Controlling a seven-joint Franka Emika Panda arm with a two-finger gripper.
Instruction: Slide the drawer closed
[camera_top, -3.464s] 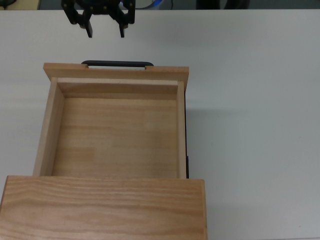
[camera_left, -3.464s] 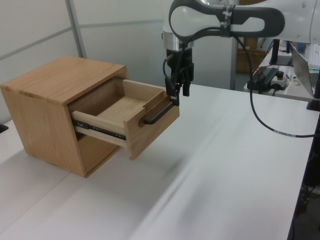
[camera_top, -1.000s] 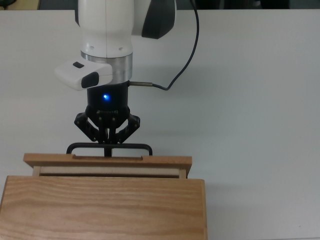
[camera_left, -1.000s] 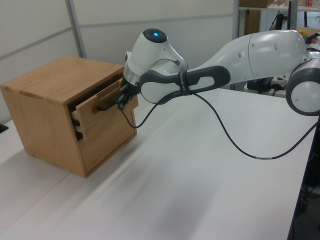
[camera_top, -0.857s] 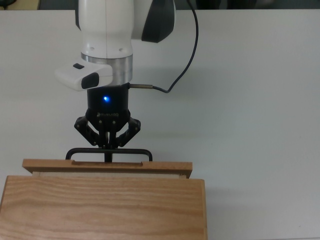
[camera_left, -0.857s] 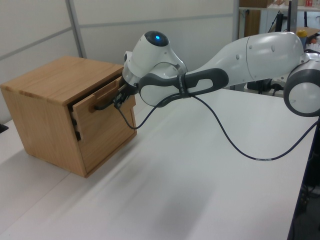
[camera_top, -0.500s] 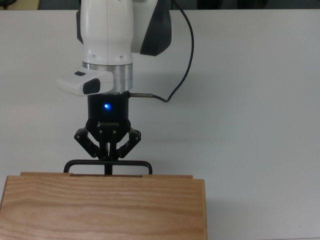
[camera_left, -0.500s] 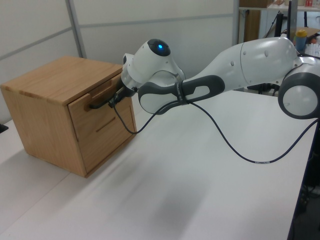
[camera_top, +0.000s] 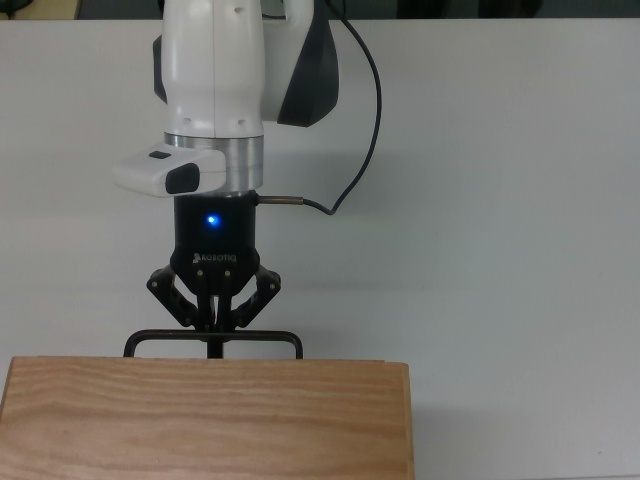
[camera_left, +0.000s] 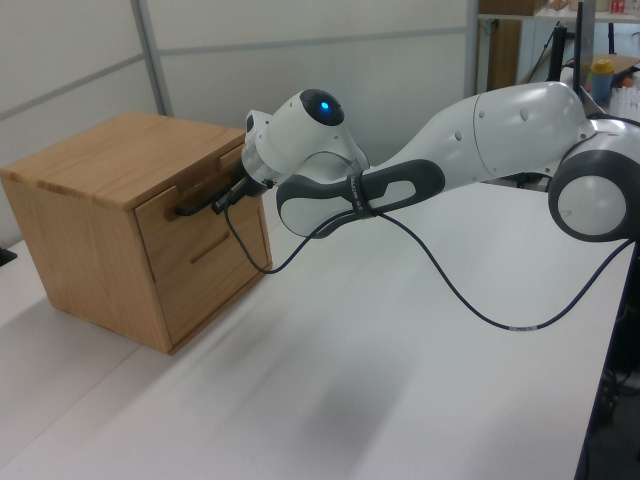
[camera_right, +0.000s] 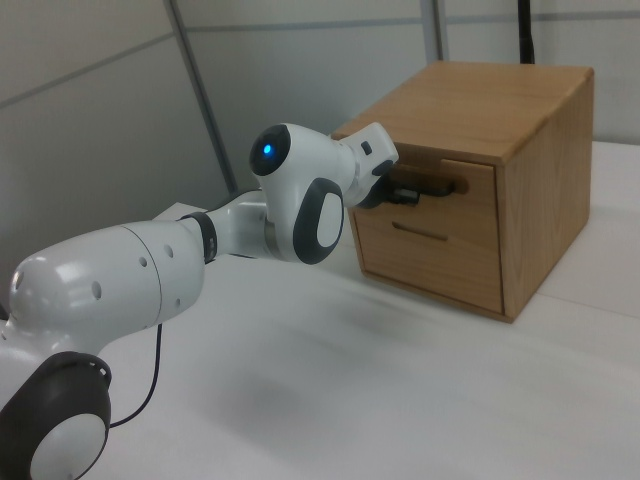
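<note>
The drawer sits in the upper part of the wooden cabinet with its front panel flush, or very nearly flush, with the cabinet face; in the top view the panel is hidden under the cabinet top and only the black bar handle juts out over the white table. The tool is at the middle of that handle, its 2 fingers drawn together with no gap showing between them, the tips at the bar, apparently pressing against it rather than clasping it, though whether they actually touch it is not clear. By my reading the step in hand is the last bit of the push, and little travel is left. To do it well, the force should run straight along the drawer's slide, square to the front panel and centred on the bar, so the drawer does not skew on its runners. The push should be slow and stop as soon as the panel seats, since the cabinet stands loose on the table and extra force could shove the whole box backward. The left view and right view show the hand reaching in slanted down from above the handle.
</note>
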